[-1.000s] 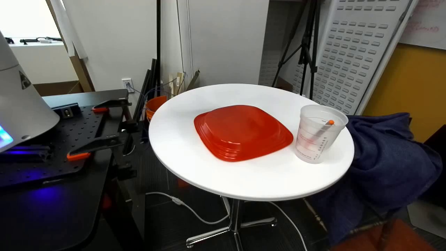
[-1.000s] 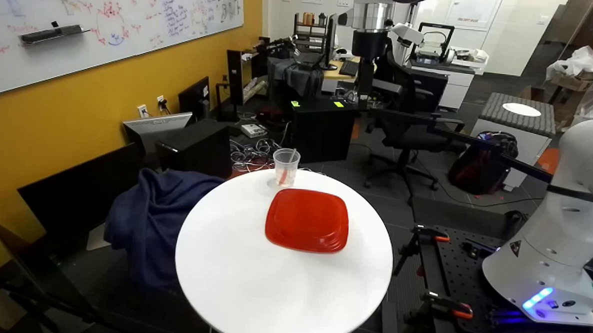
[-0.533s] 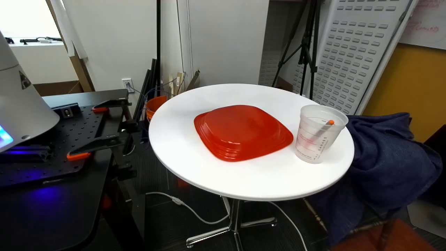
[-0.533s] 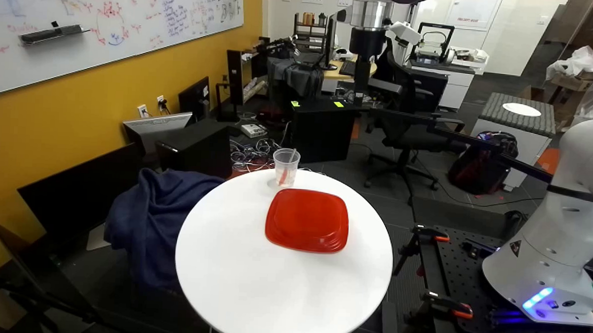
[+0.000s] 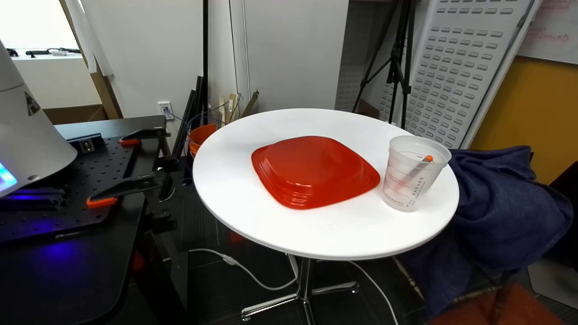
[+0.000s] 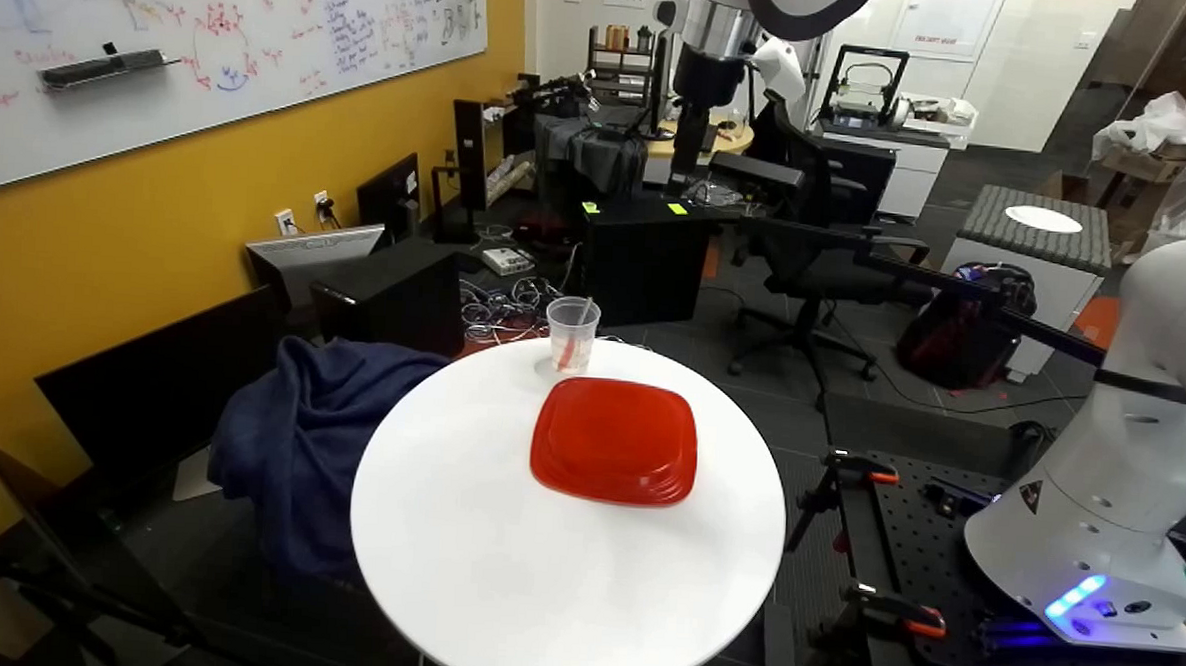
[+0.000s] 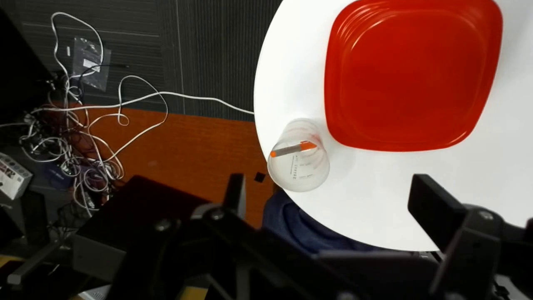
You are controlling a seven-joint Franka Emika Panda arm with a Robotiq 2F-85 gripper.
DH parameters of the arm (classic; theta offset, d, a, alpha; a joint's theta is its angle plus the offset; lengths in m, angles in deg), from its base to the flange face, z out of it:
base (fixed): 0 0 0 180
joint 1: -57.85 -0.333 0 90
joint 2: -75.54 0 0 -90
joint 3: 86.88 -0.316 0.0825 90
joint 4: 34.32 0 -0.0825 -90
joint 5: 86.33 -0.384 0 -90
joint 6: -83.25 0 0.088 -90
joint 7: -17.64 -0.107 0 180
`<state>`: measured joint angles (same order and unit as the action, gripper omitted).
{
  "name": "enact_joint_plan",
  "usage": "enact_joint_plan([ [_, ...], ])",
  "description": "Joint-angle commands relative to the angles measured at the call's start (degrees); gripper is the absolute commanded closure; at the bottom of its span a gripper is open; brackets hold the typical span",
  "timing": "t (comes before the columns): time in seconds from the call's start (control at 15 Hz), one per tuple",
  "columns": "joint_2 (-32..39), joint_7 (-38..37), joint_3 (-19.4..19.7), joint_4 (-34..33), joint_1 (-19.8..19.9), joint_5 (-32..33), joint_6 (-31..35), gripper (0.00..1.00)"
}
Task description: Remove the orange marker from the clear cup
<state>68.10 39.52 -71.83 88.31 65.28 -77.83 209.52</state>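
The clear cup stands upright on the white table in both exterior views [image 5: 397, 192] [image 6: 559, 334] and in the wrist view [image 7: 300, 177]. The orange marker leans inside it, grey-bodied with orange ends, in the wrist view [image 7: 288, 150] and an exterior view [image 5: 421, 165]. Its upper end rests near the cup's rim and its wider orange end lies toward the base. My gripper [image 7: 333, 198] is open and empty, its fingers wide apart. In an exterior view the gripper [image 6: 682, 182] hangs well above the table, apart from the cup. In the other view it is out of frame.
A red squarish plate [image 5: 316, 167] lies upside down close beside the cup on the round white table [image 5: 253, 221]. The cup stands near the table's edge. A chair draped with dark blue cloth [image 5: 492, 216] stands against that side. Cables [image 7: 125, 104] lie on the floor.
In an exterior view my gripper has moved left and slightly up, and the wrist has tilted. The cup, marker and plate have not moved.
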Motion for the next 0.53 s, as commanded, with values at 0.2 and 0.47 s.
enact_joint_plan([
  [0.2,5.28,1.45,-1.09,-2.35,1.24,0.19,6.24,0.00],
  [0.47,8.32,2.92,-1.43,-4.94,1.53,0.27,6.28,0.00],
])
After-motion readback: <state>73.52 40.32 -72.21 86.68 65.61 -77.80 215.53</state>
